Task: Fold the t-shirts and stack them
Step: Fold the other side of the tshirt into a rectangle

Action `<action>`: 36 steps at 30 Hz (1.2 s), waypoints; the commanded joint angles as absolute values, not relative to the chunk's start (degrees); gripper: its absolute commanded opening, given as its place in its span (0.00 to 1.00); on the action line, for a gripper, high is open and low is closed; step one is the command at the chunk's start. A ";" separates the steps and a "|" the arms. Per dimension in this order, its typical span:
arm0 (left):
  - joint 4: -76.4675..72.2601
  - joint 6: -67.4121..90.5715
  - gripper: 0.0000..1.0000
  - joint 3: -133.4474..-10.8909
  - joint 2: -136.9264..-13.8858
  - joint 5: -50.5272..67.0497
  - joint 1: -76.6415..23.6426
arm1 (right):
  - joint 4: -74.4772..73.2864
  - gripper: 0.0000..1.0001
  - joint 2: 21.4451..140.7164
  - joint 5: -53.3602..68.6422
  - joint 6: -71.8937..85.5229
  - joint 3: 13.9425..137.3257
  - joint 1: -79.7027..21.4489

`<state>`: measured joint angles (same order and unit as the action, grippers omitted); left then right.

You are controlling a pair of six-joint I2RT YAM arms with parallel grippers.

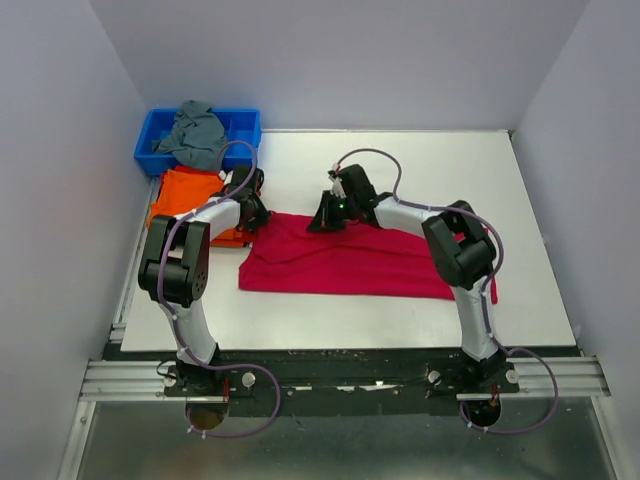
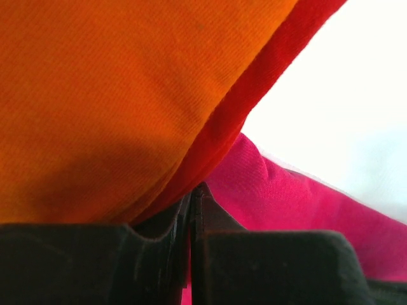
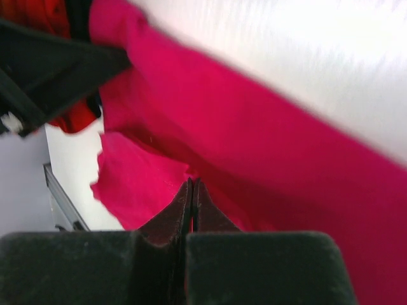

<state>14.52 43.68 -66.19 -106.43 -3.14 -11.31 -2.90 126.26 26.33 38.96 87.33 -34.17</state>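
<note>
1. Top external view: both arms reach forward with elbows raised and wrists bent down to the far edge of the pink shirt, which lies spread in the middle of the table.
2. The left gripper is at the shirt's far left corner, just beside the folded orange shirt, jaws pinched together on pink cloth.
3. The right gripper sits further along that edge, jaws likewise closed on the cloth.
4. A grey shirt is heaped in the blue bin.
</note>
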 commanded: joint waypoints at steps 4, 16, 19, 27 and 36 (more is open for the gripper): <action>16.17 42.54 0.14 -67.41 -105.56 -5.45 -10.55 | 2.54 0.02 114.36 30.58 38.58 71.65 -34.63; 16.79 42.27 0.13 -67.85 -105.56 -5.36 -10.55 | -1.76 0.02 103.45 31.38 36.21 57.93 -34.63; 16.44 42.45 0.13 -67.76 -105.47 -5.19 -10.55 | -2.19 0.03 103.27 32.43 36.65 55.82 -34.63; 16.52 42.19 0.13 -67.59 -104.85 -5.45 -10.55 | -6.67 0.47 98.97 27.96 34.19 54.57 -34.63; 18.81 42.36 0.15 -67.41 -98.35 -7.73 -14.32 | -2.39 0.57 102.47 28.38 34.19 63.80 -34.89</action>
